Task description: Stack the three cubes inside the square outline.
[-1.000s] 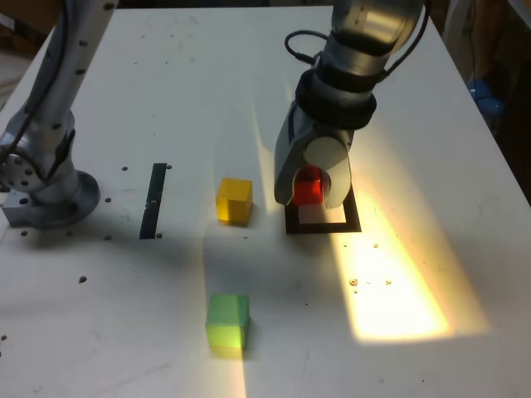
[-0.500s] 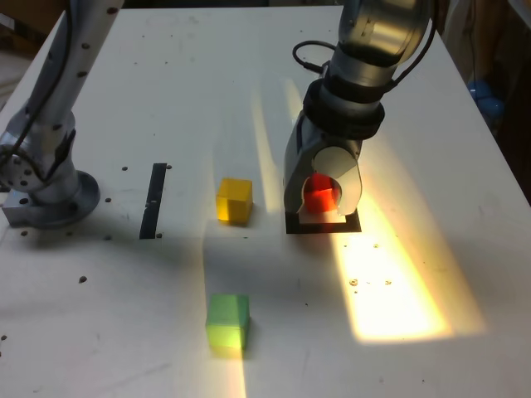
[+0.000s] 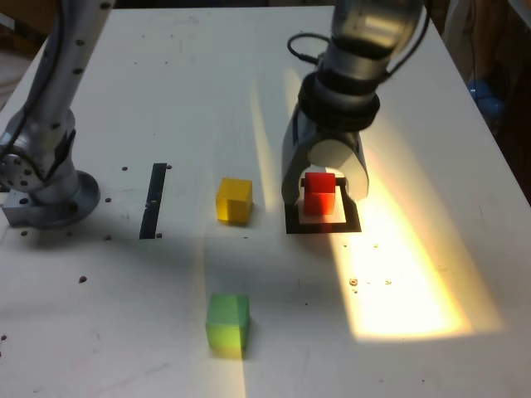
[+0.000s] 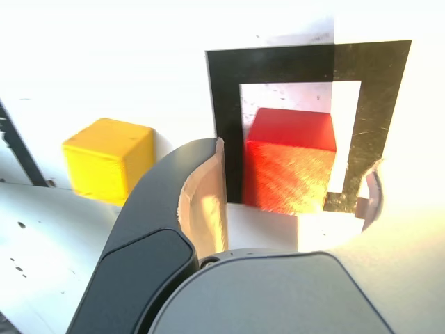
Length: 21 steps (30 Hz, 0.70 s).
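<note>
The red cube point(image 3: 319, 192) rests on the table inside the square outline point(image 3: 323, 227), a black tape frame with a white centre. My gripper point(image 3: 325, 189) hangs just over it, open, one finger on each side of the cube. The wrist view shows the red cube point(image 4: 292, 163) within the square outline point(image 4: 278, 64), with a gap between it and the gripper point(image 4: 292, 203) fingers. The yellow cube point(image 3: 234, 200) point(image 4: 110, 158) sits to the exterior view's left of the outline. The green cube point(image 3: 227, 322) lies nearer the table's front edge.
A straight black strip point(image 3: 154, 200) of tape lies at the exterior view's left of the yellow cube. The arm's base point(image 3: 50, 195) stands at the far left. A bright patch of sunlight point(image 3: 398, 282) crosses the white table beside the outline.
The jaws have spread apart and let go of the red cube, which now sits inside the outline. The gripper has risen slightly.
</note>
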{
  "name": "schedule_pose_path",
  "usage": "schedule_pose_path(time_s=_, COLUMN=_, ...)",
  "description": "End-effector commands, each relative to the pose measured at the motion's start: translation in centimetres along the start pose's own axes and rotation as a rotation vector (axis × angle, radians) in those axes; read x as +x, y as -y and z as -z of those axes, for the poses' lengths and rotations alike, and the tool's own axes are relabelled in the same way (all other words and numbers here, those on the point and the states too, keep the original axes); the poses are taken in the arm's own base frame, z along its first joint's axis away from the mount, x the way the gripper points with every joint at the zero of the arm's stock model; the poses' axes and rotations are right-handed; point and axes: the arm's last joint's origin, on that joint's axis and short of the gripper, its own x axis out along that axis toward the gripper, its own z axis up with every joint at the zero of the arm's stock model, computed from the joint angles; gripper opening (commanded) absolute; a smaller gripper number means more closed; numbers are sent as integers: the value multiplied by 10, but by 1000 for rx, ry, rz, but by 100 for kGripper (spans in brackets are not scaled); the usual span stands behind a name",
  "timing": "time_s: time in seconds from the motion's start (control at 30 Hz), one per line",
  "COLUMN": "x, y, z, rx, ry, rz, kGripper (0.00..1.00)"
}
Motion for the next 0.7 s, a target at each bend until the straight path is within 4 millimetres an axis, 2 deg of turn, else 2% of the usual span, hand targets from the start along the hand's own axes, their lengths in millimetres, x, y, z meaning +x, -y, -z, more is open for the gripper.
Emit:
schedule_pose_path(time_s=0.0, x=-7, y=-1, z=10, rx=-6, ry=11, rz=-8, kGripper=99)
schedule_pose_path(time_s=0.3, x=-17, y=-4, z=61, rx=12, ry=4, rz=-35, kGripper=99)
schedule_pose_path(time_s=0.67, x=-2, y=2, z=116, rx=94, ry=-29, rz=-71, kGripper=98)
